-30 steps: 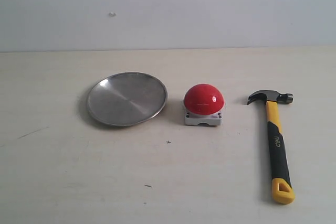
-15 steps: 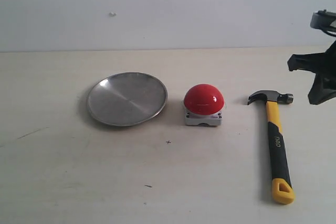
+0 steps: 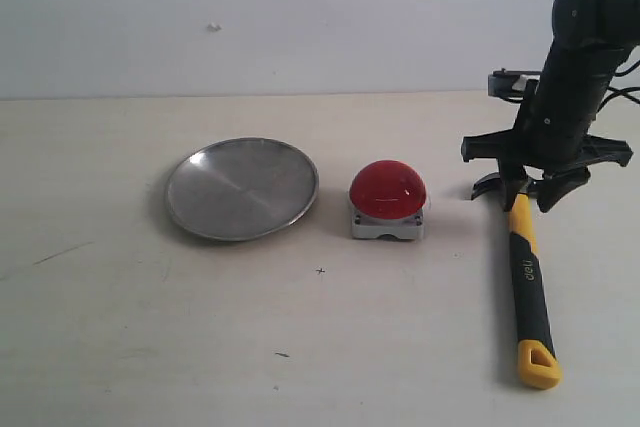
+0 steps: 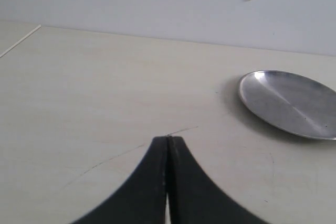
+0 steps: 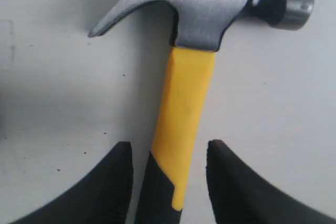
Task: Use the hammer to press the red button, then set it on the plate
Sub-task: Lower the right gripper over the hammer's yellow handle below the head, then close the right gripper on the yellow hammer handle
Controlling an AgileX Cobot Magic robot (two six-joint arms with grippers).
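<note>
The hammer [image 3: 528,282] lies flat on the table at the right, dark steel head away from me, yellow looped end toward the front edge. My right gripper [image 3: 532,191] hangs open just above its upper handle, right behind the head. In the right wrist view the two black fingers straddle the yellow-and-black handle [image 5: 181,124] without touching it, and the steel head [image 5: 210,3] lies beyond them. The red button [image 3: 388,190] sits on its grey base in the middle. The silver plate [image 3: 242,188] rests left of it. My left gripper [image 4: 168,140] is shut and empty, with the plate [image 4: 289,103] ahead of it.
A pale table [image 3: 300,347] carries everything, and a plain white wall [image 3: 300,17] stands behind it. Faint scratches and small dark specks mark the tabletop [image 4: 105,161].
My right arm has come in from the right edge and dropped over the hammer's upper handle. The hammer, button and plate have not moved.
</note>
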